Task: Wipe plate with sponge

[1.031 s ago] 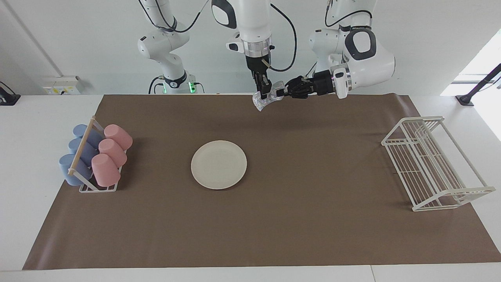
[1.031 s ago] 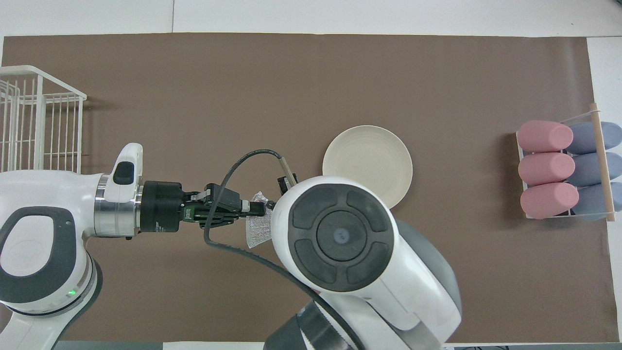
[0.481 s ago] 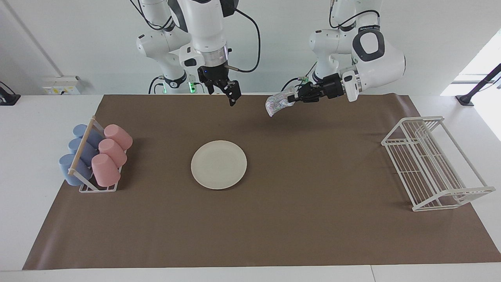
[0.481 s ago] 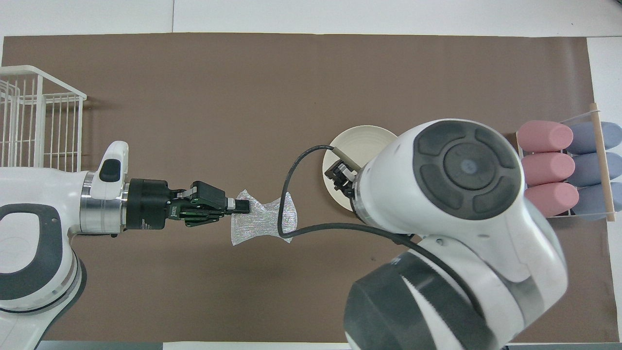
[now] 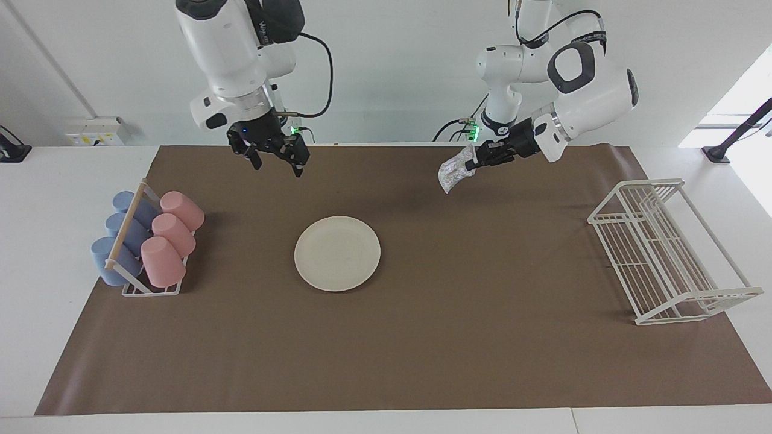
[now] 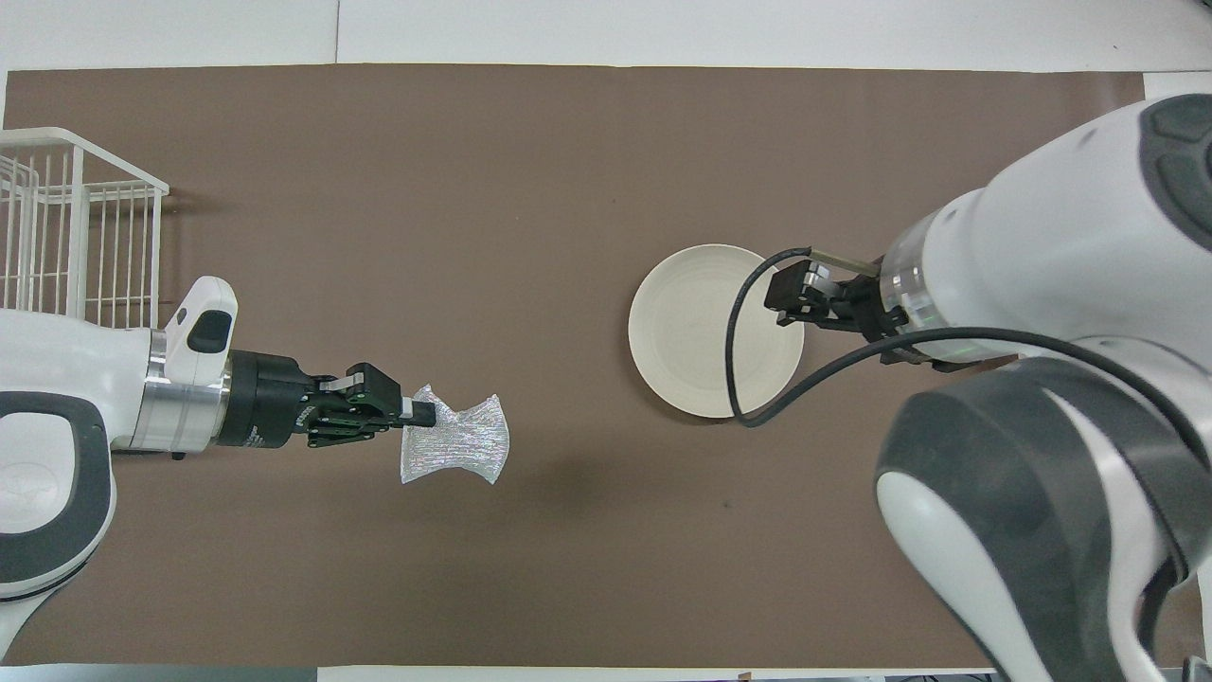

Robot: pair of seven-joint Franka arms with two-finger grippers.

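Note:
The cream-white plate (image 5: 338, 253) (image 6: 682, 332) lies flat in the middle of the brown mat. The silvery mesh sponge (image 5: 452, 172) (image 6: 454, 445) hangs in the air, pinched at one end by my left gripper (image 5: 473, 161) (image 6: 417, 412), which is shut on it above the mat toward the left arm's end. My right gripper (image 5: 277, 160) (image 6: 788, 296) hangs open and empty, high above the mat. In the overhead view it covers the plate's rim on the right arm's side. It touches nothing.
A rack of pink and blue cups (image 5: 148, 241) stands at the right arm's end of the mat. A white wire rack (image 5: 669, 253) (image 6: 66, 227) stands at the left arm's end. In the overhead view the right arm hides the cup rack.
Both grippers held the sponge together one second ago. The right gripper opened, let go and swung toward its own end. The left gripper drew the sponge back toward its own end.

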